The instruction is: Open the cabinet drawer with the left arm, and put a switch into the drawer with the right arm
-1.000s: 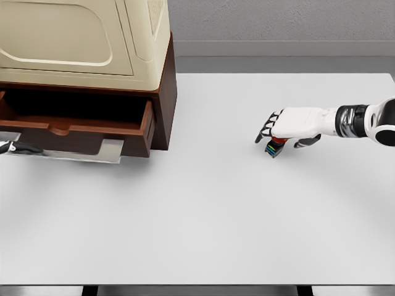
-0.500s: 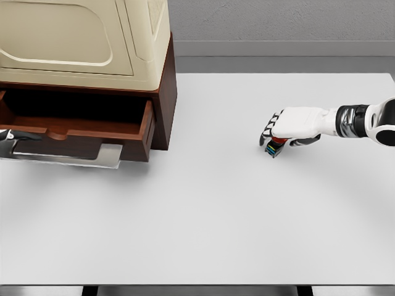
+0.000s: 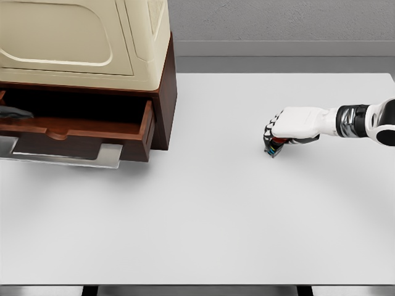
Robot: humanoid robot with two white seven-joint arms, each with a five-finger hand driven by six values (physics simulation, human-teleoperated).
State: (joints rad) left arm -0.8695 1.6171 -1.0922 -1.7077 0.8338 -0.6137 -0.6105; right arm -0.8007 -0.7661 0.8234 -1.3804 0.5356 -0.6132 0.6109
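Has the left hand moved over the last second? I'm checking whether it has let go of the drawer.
Yes. The left hand has moved up the picture, from the handle in front of the drawer to above its front edge.

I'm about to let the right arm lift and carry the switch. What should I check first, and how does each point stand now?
1. Drawer pulled open: ok.
2. Right hand closed on the switch: ok, fingers curled over it.
3. Switch clear of the table: cannot tell.
4. Table between switch and drawer free of obstacles: ok.
5. Left hand out of the drawer opening: not ok, it shows at the drawer's left edge.
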